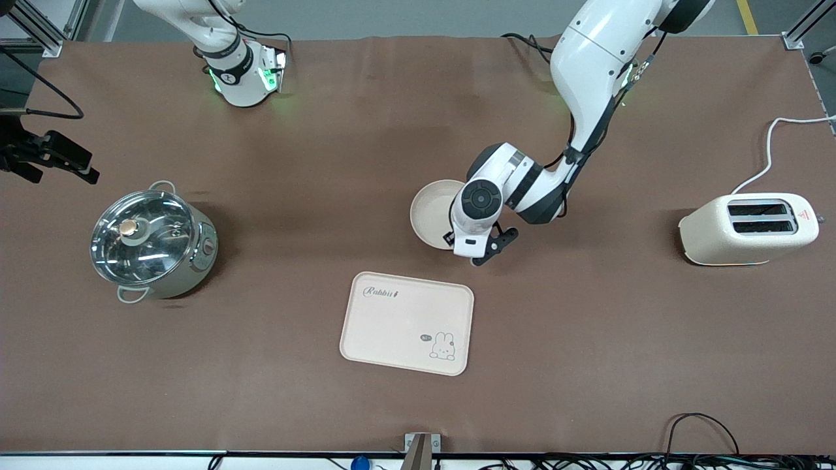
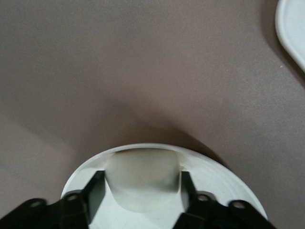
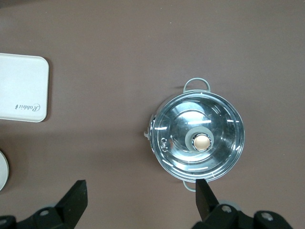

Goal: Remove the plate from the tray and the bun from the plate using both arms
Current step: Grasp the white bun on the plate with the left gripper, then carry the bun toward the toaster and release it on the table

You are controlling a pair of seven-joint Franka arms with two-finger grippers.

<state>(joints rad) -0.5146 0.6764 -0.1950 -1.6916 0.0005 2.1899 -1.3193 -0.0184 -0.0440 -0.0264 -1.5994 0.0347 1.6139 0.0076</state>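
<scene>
Left gripper (image 2: 142,191) straddles the pale oblong bun (image 2: 142,181) on the round cream plate (image 2: 217,179), fingers not yet touching; the front view hides the bun. Right gripper (image 3: 143,202) waits, spread wide, above the pot (image 3: 197,140).

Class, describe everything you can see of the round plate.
The plate is round, shallow, plain cream-white with a raised rim and a matte look. It lies flat on the brown table, farther from the front camera than the rabbit tray. The left gripper is down over its edge, fingers either side of the bun, part-closed.
</scene>
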